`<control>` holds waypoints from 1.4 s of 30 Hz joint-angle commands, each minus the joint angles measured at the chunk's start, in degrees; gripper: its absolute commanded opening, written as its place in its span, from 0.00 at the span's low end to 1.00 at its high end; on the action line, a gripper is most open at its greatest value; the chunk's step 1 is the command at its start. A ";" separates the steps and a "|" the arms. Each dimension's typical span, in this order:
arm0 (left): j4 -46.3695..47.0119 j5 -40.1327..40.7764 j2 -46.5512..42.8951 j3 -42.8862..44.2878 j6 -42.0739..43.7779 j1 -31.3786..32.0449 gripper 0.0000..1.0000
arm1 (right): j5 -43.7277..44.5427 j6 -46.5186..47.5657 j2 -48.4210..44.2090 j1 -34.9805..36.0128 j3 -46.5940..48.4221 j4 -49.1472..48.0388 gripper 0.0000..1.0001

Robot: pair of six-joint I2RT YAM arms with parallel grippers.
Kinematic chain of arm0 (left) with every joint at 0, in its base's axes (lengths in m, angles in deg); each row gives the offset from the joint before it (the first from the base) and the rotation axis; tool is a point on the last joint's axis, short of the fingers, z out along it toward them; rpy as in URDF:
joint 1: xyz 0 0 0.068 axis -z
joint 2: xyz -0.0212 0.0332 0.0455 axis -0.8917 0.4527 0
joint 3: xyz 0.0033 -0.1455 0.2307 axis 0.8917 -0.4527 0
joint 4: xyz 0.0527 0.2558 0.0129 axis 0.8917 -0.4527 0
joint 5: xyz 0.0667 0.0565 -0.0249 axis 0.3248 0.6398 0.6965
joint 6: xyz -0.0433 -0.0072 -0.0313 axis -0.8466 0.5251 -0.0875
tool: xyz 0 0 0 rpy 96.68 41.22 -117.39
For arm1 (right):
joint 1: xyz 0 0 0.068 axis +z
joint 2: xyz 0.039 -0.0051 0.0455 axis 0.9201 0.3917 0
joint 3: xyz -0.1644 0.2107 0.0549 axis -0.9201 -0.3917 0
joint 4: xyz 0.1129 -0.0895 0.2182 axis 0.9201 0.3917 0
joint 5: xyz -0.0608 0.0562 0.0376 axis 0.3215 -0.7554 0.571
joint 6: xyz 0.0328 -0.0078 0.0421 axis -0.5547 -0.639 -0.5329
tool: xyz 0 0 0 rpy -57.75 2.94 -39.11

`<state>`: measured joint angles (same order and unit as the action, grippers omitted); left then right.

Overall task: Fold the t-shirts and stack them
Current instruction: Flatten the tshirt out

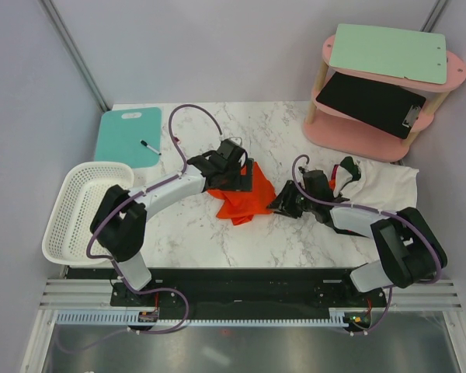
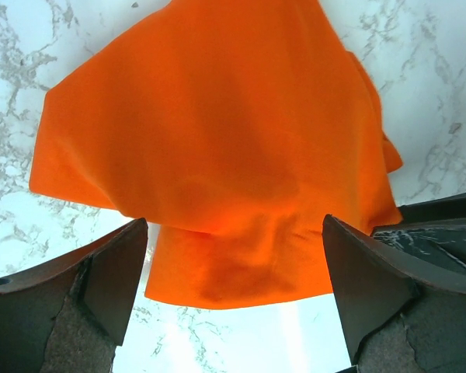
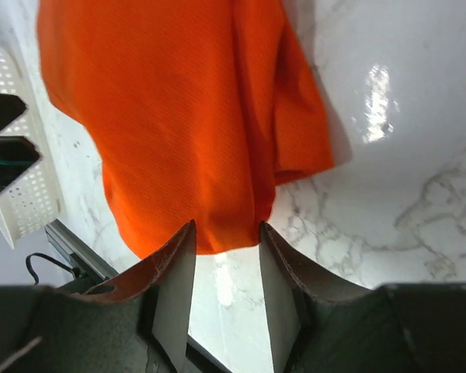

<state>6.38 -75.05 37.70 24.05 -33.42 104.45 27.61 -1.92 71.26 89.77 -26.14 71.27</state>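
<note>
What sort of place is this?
Probably a robot lab's test booth: a black-and-white left arm and right arm mounted at a white marble-patterned table, plain grey partition walls around it, and props like a white latticed plastic basket.

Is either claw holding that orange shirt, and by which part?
Left gripper: open over the shirt, holding nothing. Right gripper: the shirt's edge lies between its jaws, but whether it is actually pinched cannot be told.
</note>
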 commanded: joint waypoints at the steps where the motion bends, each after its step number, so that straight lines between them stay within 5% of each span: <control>1: -1.06 3.30 -2.21 -1.46 1.74 -0.06 0.99 | 3.45 -1.56 -0.12 1.69 -0.17 -9.89 0.44; 4: -1.41 4.18 -2.56 -2.08 1.91 -0.06 0.99 | 3.81 -1.38 0.32 2.31 -0.08 -12.00 0.17; 5: -1.50 4.53 -2.65 -2.25 1.83 -0.06 0.99 | 3.37 -1.30 0.32 2.39 0.09 -12.61 0.00; 12: -3.78 9.45 -3.70 -3.31 0.60 -0.23 0.98 | 6.87 5.09 -9.40 2.57 7.44 -3.59 0.00; 19: -4.05 11.92 -9.41 -6.47 -1.34 -3.65 0.95 | 32.60 20.38 -22.43 2.40 26.53 20.30 0.00; 24: -3.96 12.18 -12.41 -8.49 -0.55 -7.08 0.94 | 42.74 25.68 -26.67 2.40 38.57 23.24 0.00; 29: -4.05 11.57 -14.86 -10.34 -0.55 -8.93 0.93 | 33.89 27.10 -14.84 2.40 51.12 23.94 0.00; 33: -4.05 12.09 -17.50 -12.18 -0.81 -9.63 0.93 | 16.96 25.51 -1.38 3.01 60.28 24.73 0.00; 38: -4.23 12.80 -21.63 -14.64 -1.07 -11.48 0.93 | 6.98 25.86 17.68 10.55 72.84 30.61 0.00; 42: -4.75 14.20 -24.01 -15.87 -1.16 -13.24 0.93 | 5.21 27.71 24.13 19.25 71.47 32.21 0.00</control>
<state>1.70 -64.19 16.74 9.17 -33.49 92.82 41.23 23.72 92.64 100.70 44.15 98.89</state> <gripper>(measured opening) 0.927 0.010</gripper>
